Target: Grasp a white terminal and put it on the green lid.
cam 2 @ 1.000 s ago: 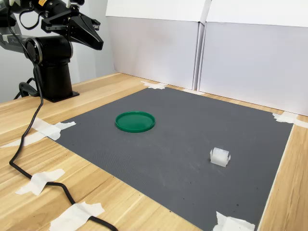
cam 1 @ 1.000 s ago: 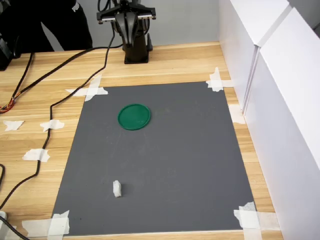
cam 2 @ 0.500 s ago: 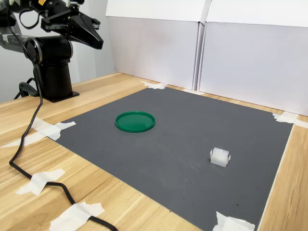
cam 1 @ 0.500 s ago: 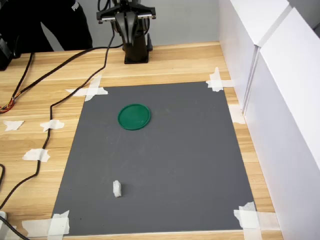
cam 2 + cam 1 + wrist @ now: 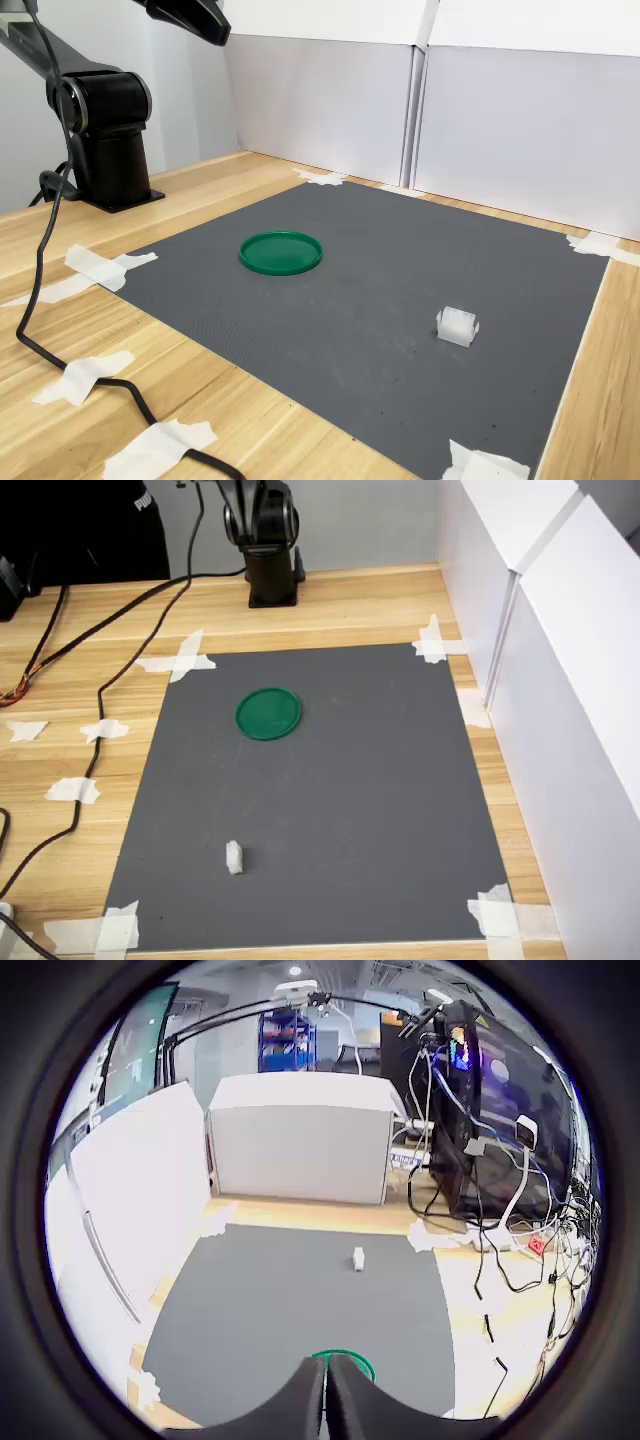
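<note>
Gripper [image 5: 326, 1395] clenched, empty (fingers met in wrist view). White terminal [image 5: 457, 325] lay on grey mat [image 5: 380, 290], well apart from green lid [image 5: 281, 252].

On the grey mat [image 5: 370, 290] the green lid [image 5: 281, 252] lies flat, the white terminal [image 5: 457, 325] well apart toward the second exterior view's right, the gripper [image 5: 215, 28] high above, fingers together

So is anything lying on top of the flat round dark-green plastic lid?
No. The flat round dark-green plastic lid is bare; the tiny white plastic terminal sits apart on the grey mat. In the wrist view the gripper covers part of the lid.
</note>
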`<state>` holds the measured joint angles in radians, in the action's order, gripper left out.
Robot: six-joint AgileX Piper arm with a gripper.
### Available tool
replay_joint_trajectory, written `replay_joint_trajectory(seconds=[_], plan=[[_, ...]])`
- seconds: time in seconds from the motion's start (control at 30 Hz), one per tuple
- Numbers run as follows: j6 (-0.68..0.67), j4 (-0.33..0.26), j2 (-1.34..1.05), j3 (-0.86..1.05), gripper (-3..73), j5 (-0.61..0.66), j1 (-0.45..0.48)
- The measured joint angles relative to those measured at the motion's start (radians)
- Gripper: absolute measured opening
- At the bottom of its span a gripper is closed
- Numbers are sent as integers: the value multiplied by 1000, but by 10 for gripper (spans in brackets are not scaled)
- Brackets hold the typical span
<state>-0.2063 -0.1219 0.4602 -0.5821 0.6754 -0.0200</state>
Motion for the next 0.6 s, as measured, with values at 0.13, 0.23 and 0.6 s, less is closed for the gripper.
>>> replay_joint_trajectory(seconds=[0.13,0.23,0.6], plan=[[-57,3,161,-110,-16,110,0],[-92,6,269,-185,-16,165,0],[-141,25,557,-442,20,270,0]])
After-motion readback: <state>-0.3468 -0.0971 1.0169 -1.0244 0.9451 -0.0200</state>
